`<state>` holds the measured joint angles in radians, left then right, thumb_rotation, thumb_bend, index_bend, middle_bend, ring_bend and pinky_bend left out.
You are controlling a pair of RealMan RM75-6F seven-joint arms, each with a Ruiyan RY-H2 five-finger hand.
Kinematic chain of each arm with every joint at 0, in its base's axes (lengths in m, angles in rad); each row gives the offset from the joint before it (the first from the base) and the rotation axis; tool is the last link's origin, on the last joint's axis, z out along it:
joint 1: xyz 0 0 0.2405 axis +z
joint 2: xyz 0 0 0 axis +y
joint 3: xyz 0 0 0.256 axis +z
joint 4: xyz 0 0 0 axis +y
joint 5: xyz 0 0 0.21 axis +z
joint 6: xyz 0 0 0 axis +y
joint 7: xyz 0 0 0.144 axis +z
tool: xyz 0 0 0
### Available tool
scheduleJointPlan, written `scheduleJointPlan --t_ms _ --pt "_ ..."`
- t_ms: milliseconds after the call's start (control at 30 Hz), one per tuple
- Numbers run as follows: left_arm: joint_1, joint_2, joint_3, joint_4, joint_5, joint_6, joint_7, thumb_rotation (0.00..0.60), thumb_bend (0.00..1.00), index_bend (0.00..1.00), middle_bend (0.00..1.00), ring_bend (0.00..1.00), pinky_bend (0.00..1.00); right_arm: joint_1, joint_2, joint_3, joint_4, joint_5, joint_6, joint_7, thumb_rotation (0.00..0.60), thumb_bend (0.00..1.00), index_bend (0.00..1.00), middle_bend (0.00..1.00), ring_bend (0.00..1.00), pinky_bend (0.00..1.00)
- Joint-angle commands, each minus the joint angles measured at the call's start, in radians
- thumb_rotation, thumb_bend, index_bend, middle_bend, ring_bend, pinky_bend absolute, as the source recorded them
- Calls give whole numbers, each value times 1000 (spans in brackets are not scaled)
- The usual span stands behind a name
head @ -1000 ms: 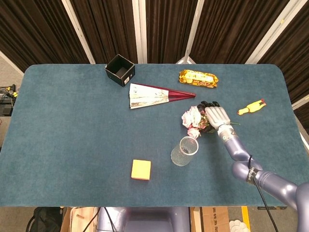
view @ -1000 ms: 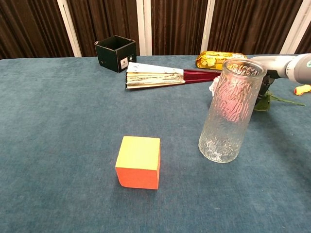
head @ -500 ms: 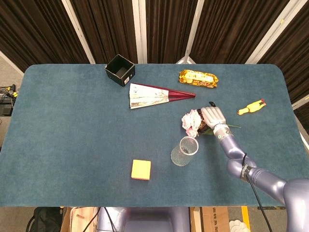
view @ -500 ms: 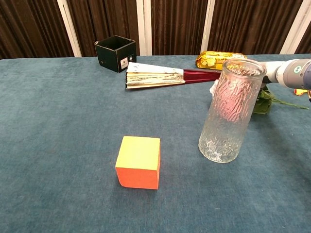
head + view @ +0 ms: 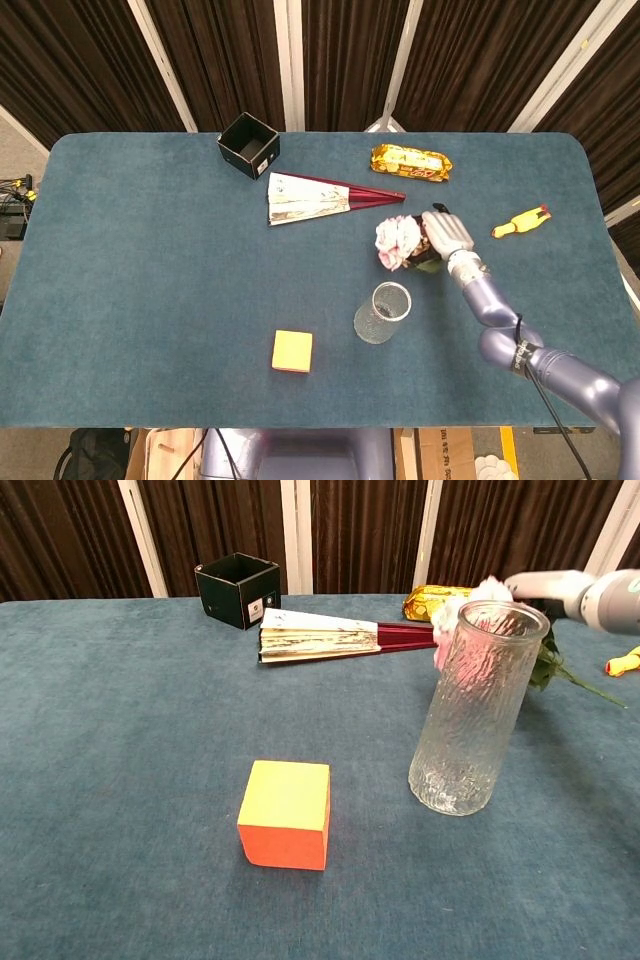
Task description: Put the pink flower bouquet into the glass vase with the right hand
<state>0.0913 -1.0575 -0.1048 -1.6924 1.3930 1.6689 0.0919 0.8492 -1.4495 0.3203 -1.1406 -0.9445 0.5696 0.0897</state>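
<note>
The pink flower bouquet is held up off the table by my right hand, which grips it at the stems with the blooms pointing left. In the chest view the blooms show above and behind the vase rim, the hand is to their right, and green leaves hang below it. The ribbed glass vase stands upright and holds nothing, a little in front and to the left of the bouquet; it is near the camera in the chest view. My left hand is not visible.
An orange block sits left of the vase. A folded fan, a black open box and a gold snack packet lie further back. A yellow toy lies right of my hand.
My right hand has closed around the bouquet and raised it from the table, shifting slightly back. The vase has not moved.
</note>
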Motion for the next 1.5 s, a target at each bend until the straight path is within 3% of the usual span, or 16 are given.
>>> scheduleJointPlan --t_ms 33,367,600,733,900,1167,1300,1500 --pt "2 2 1 0 3 2 -7 600 248 79 0 0 20 -34 83 87 -90 -22 17 137 600 292 579 473 487 52" --pt "6 13 13 -1 28 5 -40 600 249 79 0 0 20 -123 334 299 -344 9 22 428 600 290 598 473 487 64" --pt "19 20 18 1 47 29 -65 600 248 79 0 0 20 -181 513 421 -568 138 34 532 600 292 606 476 487 90" --pt "22 25 18 3 47 30 -84 600 248 79 0 0 20 -225 644 487 -755 261 64 569 600 291 608 477 487 97" --pt "28 28 14 9 48 43 -107 600 248 79 0 0 20 -268 758 529 -935 349 155 572 600 291 608 478 487 113" --pt "31 32 13 14 50 46 -125 600 248 79 0 0 20 -302 806 566 -1100 411 250 634 600 291 608 477 487 123" --pt "32 33 12 15 46 46 -130 600 248 83 0 0 20 -293 794 557 -1138 422 287 639 600 291 608 478 487 128" --pt "31 34 12 14 47 43 -128 600 248 83 0 0 20 -252 742 498 -1176 425 356 585 600 292 608 478 487 128"
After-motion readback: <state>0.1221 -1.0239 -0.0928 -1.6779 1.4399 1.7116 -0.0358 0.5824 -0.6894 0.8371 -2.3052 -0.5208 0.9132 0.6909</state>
